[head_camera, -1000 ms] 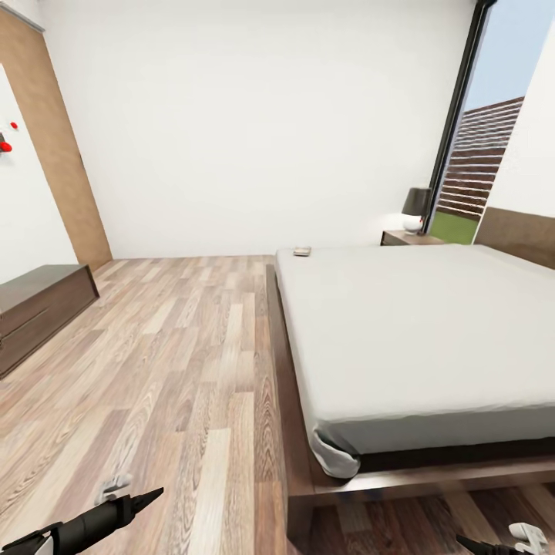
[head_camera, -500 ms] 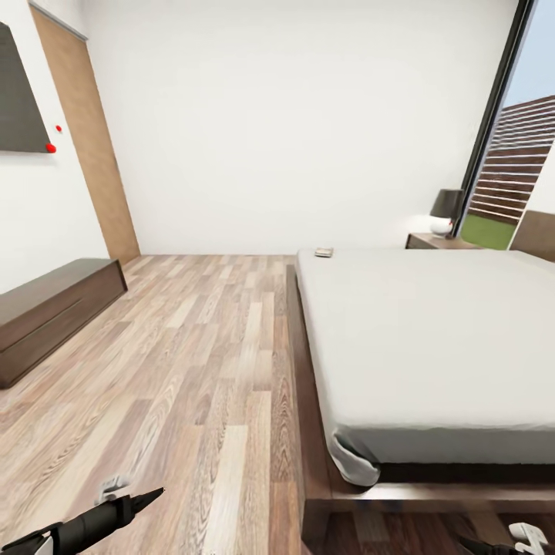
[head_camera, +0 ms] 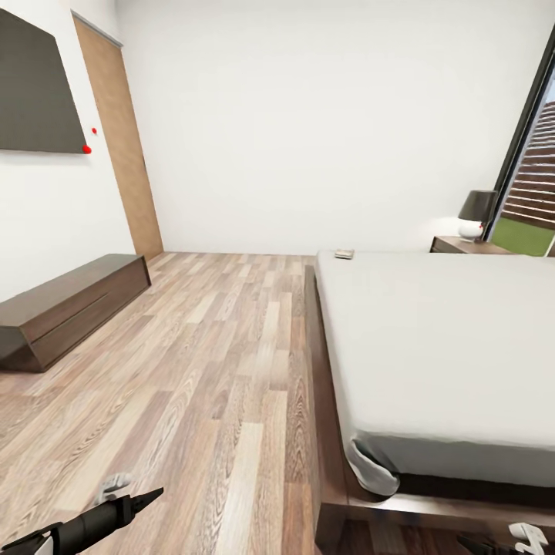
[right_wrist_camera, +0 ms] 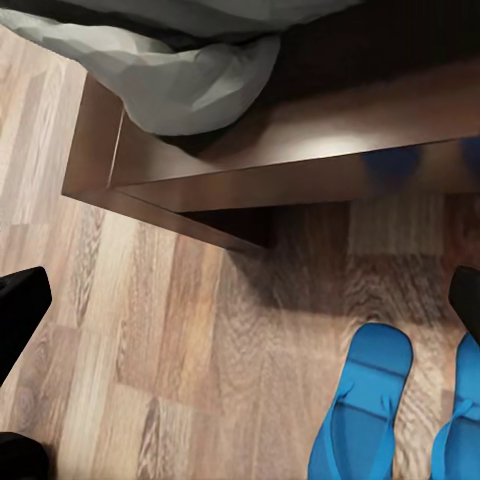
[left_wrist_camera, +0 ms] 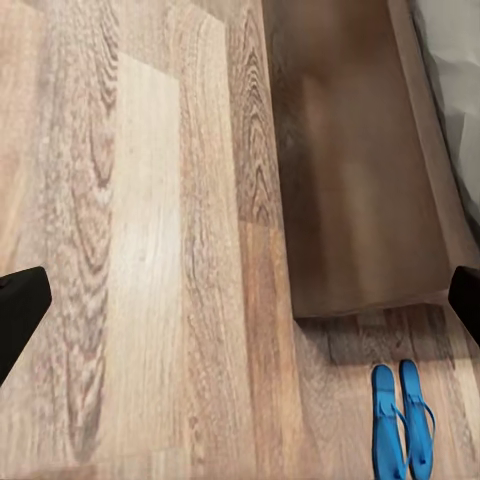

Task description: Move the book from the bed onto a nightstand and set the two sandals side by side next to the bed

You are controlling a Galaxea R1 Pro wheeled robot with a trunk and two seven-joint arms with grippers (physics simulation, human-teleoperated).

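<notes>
Bedroom's wood-plank floor point(head_camera: 200, 362) runs along the bed point(head_camera: 455, 347); the book point(head_camera: 344, 253) lies at the mattress's far corner, well apart from both arms, nightstand point(head_camera: 462, 245) just beyond. Blue sandals point(right_wrist_camera: 410, 410) lie side by side on the floor off the bed frame's near corner, nearest the right gripper point(right_wrist_camera: 240, 310), soles running lengthwise away from the frame. Both sets of jaws are spread and empty, left gripper point(left_wrist_camera: 240, 300) too.

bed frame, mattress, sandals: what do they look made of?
Bed frame: dark-brown wood, glossy; it mirrors a blue smear from the sandals.
Mattress: light-grey fabric, matte; it creases at the near corner.
Sandals: bright-blue, smooth, flat soles, likely rubber or foam; can't tell which from a render.
</notes>
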